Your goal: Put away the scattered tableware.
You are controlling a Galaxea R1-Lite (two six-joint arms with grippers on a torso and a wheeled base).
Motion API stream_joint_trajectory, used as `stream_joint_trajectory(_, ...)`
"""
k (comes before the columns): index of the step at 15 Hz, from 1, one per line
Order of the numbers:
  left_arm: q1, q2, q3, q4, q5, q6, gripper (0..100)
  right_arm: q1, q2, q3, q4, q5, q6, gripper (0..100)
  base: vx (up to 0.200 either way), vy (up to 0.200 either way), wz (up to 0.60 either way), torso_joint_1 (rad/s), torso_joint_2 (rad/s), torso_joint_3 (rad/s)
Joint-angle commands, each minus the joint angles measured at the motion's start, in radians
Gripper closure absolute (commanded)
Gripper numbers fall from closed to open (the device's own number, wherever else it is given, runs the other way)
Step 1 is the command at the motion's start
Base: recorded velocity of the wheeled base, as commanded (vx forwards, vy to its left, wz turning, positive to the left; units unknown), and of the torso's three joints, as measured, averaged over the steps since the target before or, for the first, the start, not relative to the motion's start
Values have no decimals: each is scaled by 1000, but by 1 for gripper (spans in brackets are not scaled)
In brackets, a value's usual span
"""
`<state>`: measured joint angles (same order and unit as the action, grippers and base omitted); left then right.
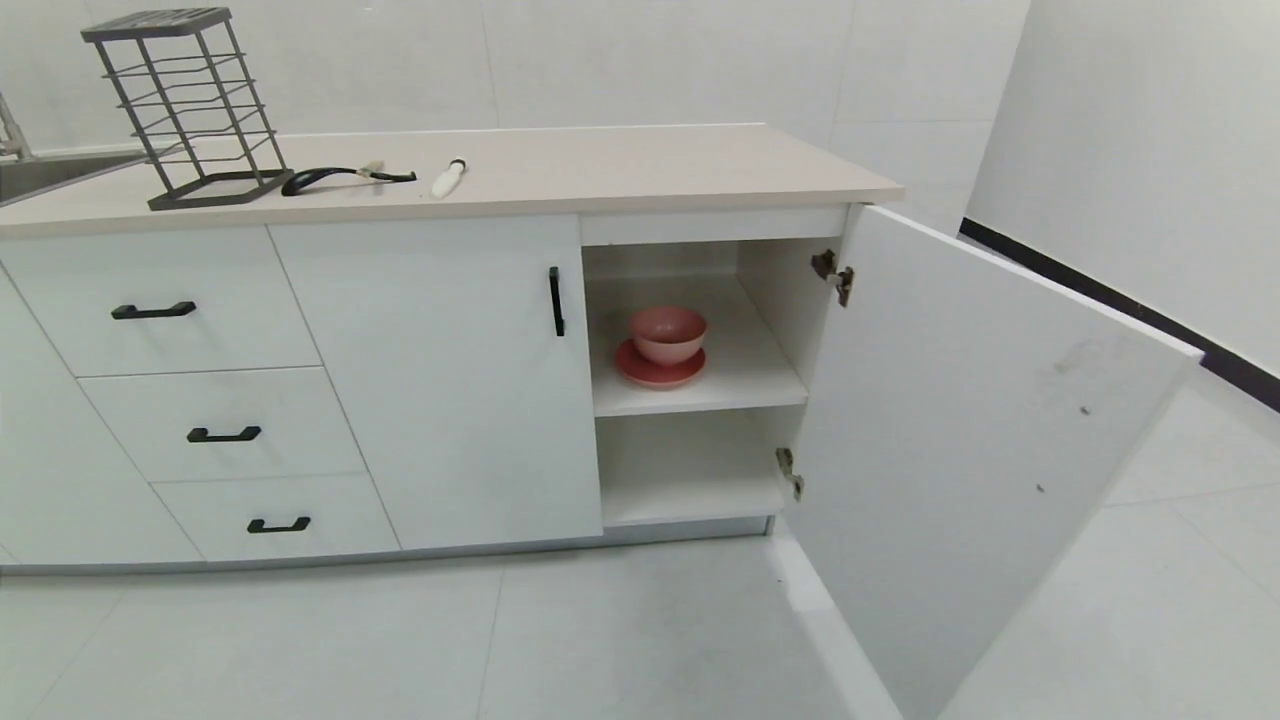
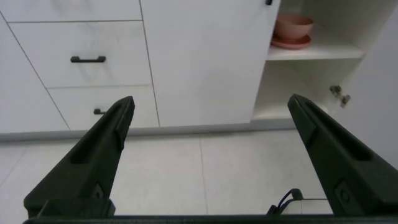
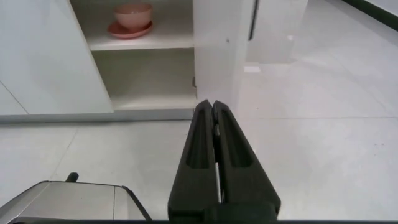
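A pink bowl sat on its plate in the cabinet; the head view added a wire rack. The left gripper gaped, the right gripper pinched together.

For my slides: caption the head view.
Pink bowl stacked on pink plate, upper shelf of the open cabinet.

A pink bowl sat on a pink plate on the upper shelf of the cabinet, whose door stood open.
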<state>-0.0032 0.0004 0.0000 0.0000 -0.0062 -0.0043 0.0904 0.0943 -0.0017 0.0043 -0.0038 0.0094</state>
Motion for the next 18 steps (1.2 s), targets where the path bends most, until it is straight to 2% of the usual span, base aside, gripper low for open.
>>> stream_joint_trajectory(1,0,0,0,0,0,0,0,0,4,0,0,-1,0,100,0,-200,0,7,2,-2)
stream_joint_trajectory(7,0,0,0,-2,2,-8,0,0,4,2,-7,1,-2,100,0,-200,0,1,1,2)
stream_joint_trajectory(8,0,0,0,-2,2,-8,0,-3,4,-3,-86,1,-6,100,0,-200,0,2,-2,2)
stream_joint_trajectory(9,0,0,0,-2,2,-8,0,-3,4,-3,-86,1,-6,100,0,-200,0,-2,-7,-2)
stream_joint_trajectory(10,0,0,0,-2,2,-8,0,-86,114,-72,-242,76,-48,100,0,-200,0,2,2,2)
stream_joint_trajectory(12,0,0,0,-3,3,-10,0,-86,262,-147,-244,191,-60,100,0,0,0,0,0,0)
stream_joint_trajectory(13,0,0,0,-3,5,-19,0,-67,472,-247,-268,226,-69,100,0,0,0,0,0,0)
stream_joint_trajectory(15,0,0,0,-5,8,-25,0,-21,731,-331,-398,245,-88,100,0,0,0,0,0,0)
stream_joint_trajectory(17,0,0,0,-3,8,-25,0,-1,976,-342,-626,248,-89,100,0,0,0,0,0,0)
stream_joint_trajectory(18,0,0,0,-3,8,-25,0,0,1049,-337,-698,249,-89,100,0,0,0,0,0,0)
